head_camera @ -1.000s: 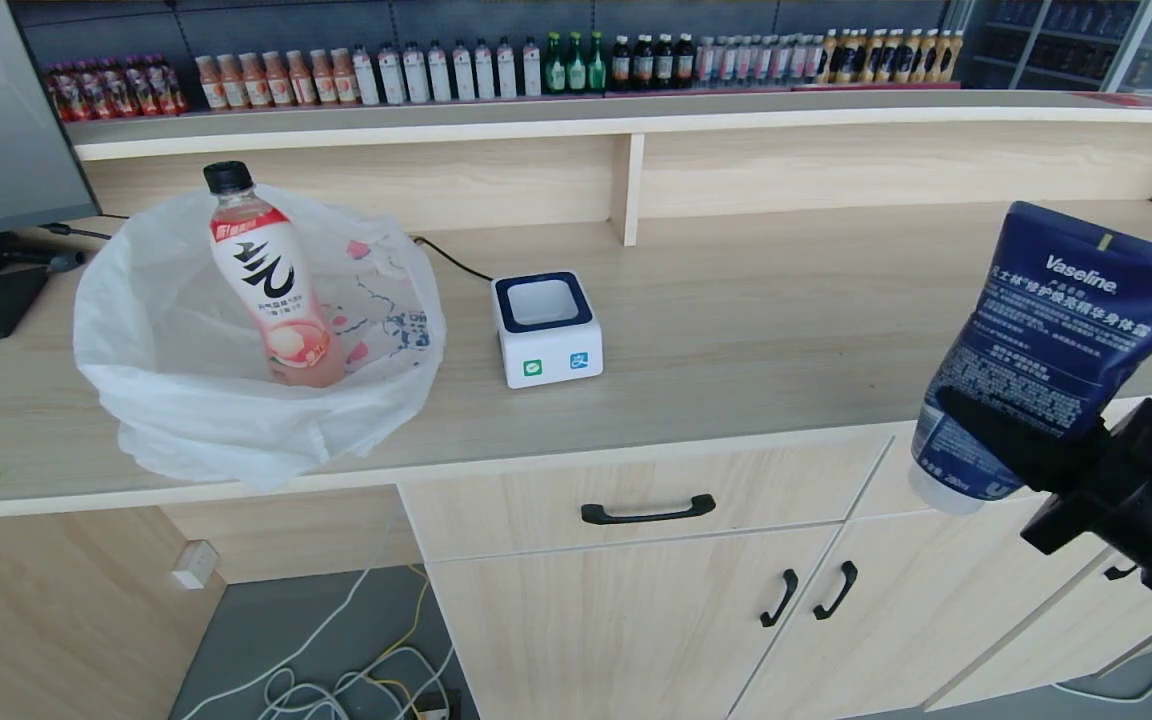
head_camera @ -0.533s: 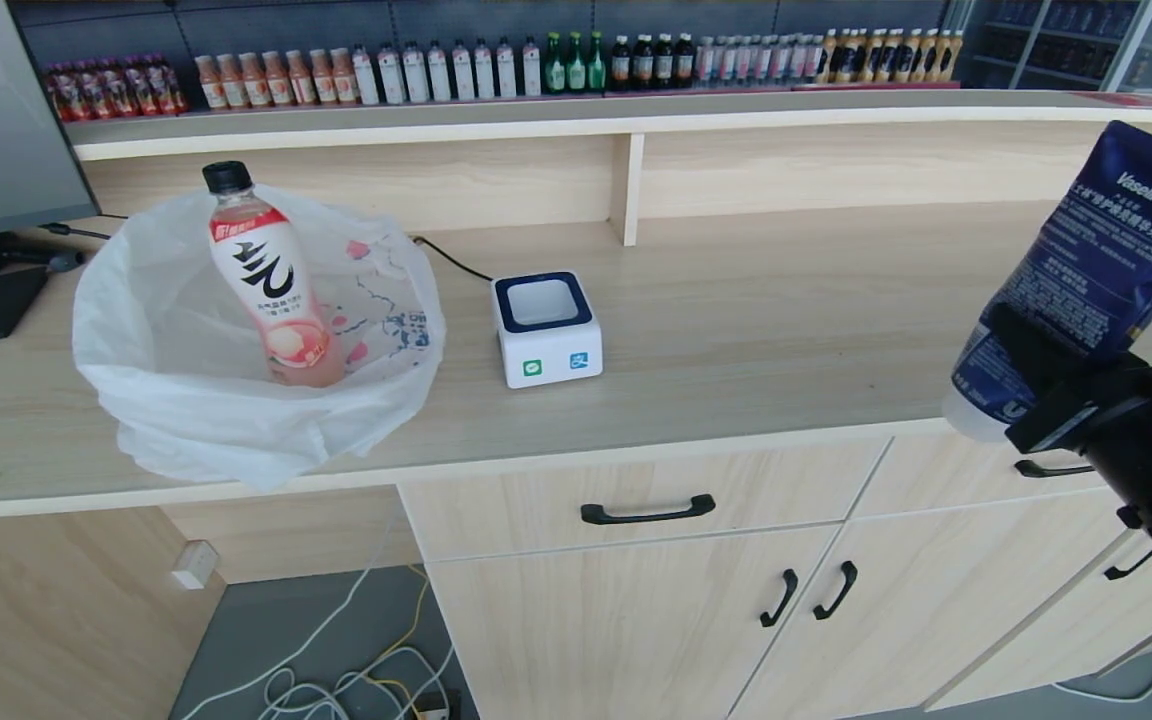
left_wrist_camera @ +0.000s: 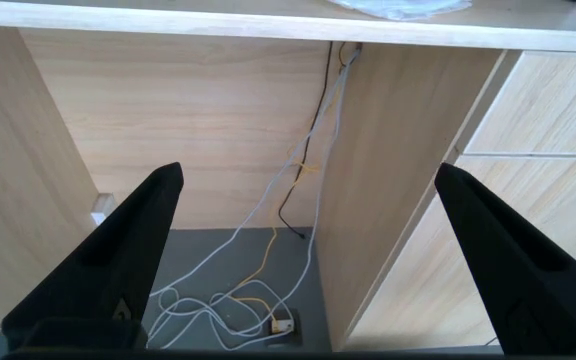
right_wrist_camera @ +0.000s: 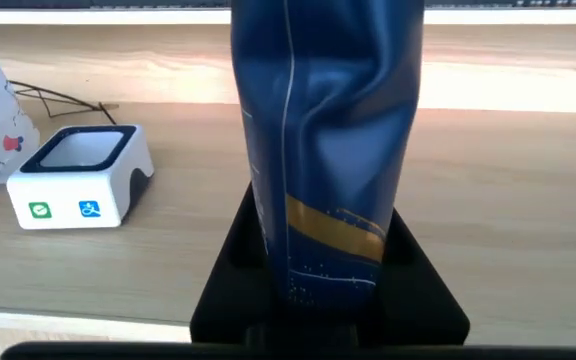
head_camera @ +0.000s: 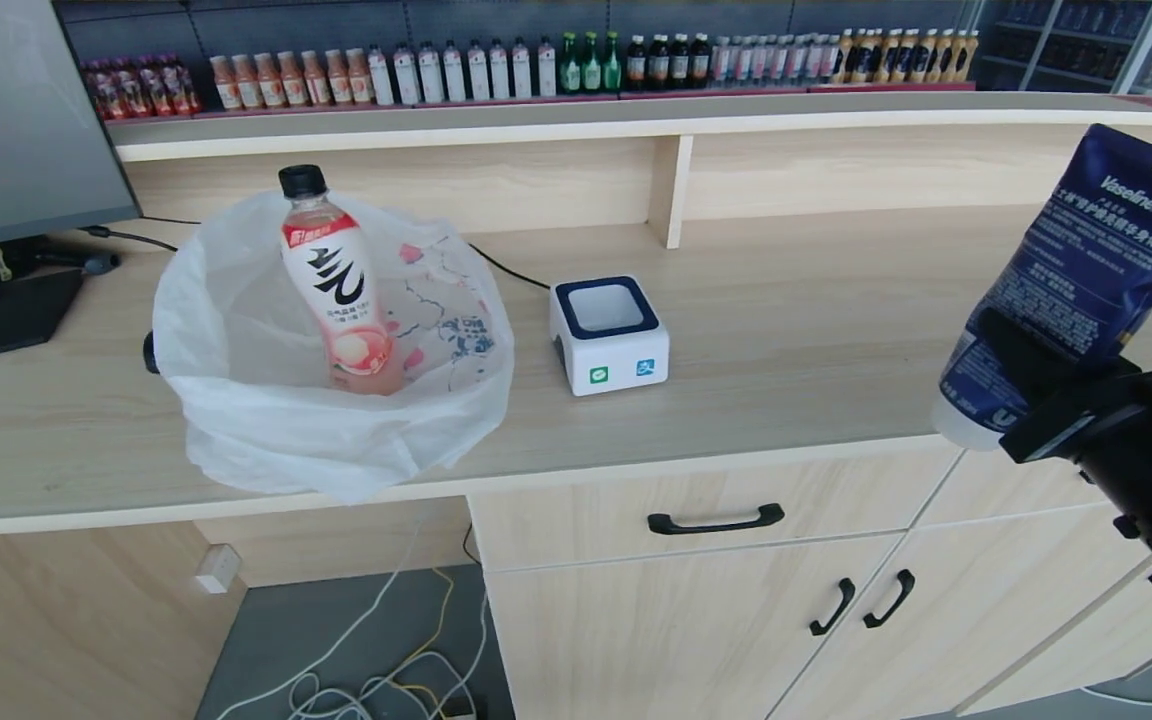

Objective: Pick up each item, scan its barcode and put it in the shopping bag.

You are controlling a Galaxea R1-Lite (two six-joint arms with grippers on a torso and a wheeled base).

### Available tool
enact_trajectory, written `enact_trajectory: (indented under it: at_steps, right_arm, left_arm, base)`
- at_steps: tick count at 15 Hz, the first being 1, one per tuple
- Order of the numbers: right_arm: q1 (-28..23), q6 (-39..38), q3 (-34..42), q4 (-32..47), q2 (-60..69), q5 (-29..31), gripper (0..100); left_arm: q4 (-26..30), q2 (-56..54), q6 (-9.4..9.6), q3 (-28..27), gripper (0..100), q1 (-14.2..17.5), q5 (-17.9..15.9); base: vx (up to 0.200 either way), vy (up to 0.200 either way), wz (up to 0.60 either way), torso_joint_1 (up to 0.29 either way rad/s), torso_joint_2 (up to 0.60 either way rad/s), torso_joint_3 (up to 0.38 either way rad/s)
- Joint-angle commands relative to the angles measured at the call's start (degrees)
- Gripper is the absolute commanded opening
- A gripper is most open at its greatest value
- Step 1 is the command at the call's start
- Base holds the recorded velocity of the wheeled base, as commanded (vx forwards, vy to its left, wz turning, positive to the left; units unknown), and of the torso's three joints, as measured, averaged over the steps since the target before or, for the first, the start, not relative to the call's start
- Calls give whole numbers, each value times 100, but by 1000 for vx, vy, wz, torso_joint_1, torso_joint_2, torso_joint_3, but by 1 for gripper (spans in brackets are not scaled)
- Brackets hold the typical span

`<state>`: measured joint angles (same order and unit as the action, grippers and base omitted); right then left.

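A dark blue lotion tube (head_camera: 1076, 290) stands tilted, cap end down, over the counter's right front edge, with my right gripper (head_camera: 1028, 388) shut on its lower part; the right wrist view shows the tube (right_wrist_camera: 328, 140) squeezed between the black fingers (right_wrist_camera: 236, 262). Left of it, mid-counter, sits the white scanner box (head_camera: 608, 335) with a blue rim, also in the right wrist view (right_wrist_camera: 80, 177). The white shopping bag (head_camera: 336, 440) stands open at the left with a pink drink bottle (head_camera: 341, 290) upright inside. My left gripper (left_wrist_camera: 308, 260) hangs open near the counter's front edge.
A monitor (head_camera: 21, 110) stands at the far left of the wooden counter (head_camera: 796, 340). A raised shelf with a divider (head_camera: 674, 190) runs along the back. Drawers and cabinet doors (head_camera: 716, 520) lie below, with loose cables (head_camera: 376, 660) on the floor.
My right gripper has lifted the blue tube higher and a little to the right. The head camera has turned, so the whole picture has shifted right.
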<state>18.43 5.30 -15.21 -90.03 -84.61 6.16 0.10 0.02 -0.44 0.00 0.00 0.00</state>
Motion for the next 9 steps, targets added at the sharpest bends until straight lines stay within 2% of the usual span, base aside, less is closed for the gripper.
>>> enact_trajectory:
  at_steps: [1, 9]
  right_arm:
    - [20, -3, -34, 3, 15, 0, 0]
    - [55, 15, -69, 3, -2, -229, 0]
  left_arm:
    - [-1, -2, 0, 0, 100, 0, 0]
    - [-1, -2, -26, 0, 100, 0, 0]
  base:
    - [0, 200, 0, 7, 7, 7]
    - [0, 200, 0, 2, 1, 5]
